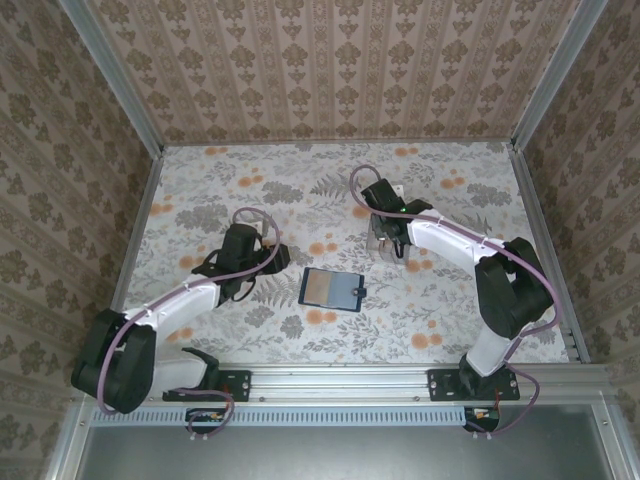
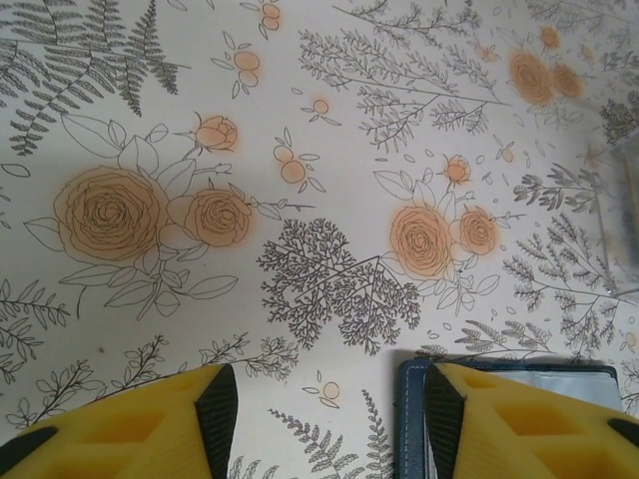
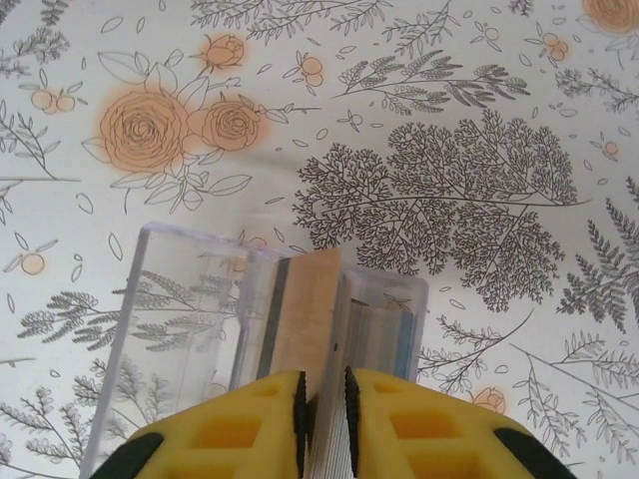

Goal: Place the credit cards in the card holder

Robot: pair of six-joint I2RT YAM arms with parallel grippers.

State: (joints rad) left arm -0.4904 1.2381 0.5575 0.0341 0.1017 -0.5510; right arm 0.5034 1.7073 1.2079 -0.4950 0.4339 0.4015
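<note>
The right gripper (image 3: 321, 394) pinches the orange-tan credit card (image 3: 308, 304) standing in the clear slotted rack (image 3: 185, 319) — apparently to lift it out. The left gripper (image 2: 324, 409) hangs open beside the navy card holder (image 1: 331, 289), mid-table toward the near edge — probably to steady it.

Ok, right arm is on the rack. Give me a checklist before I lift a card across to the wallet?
1. Right gripper closed on the credit cards standing in the clear rack: ok.
2. Just one card in the pinch: cannot tell; several edges bunch between the fingers.
3. Navy card holder lying open, inside facing up: ok.
4. Card holder steadied by the left gripper: not ok; jaws open, gripping nothing, one finger over its corner.
5. Route from rack to card holder: ok; nothing stands on the floral table between them in the top view.
</note>
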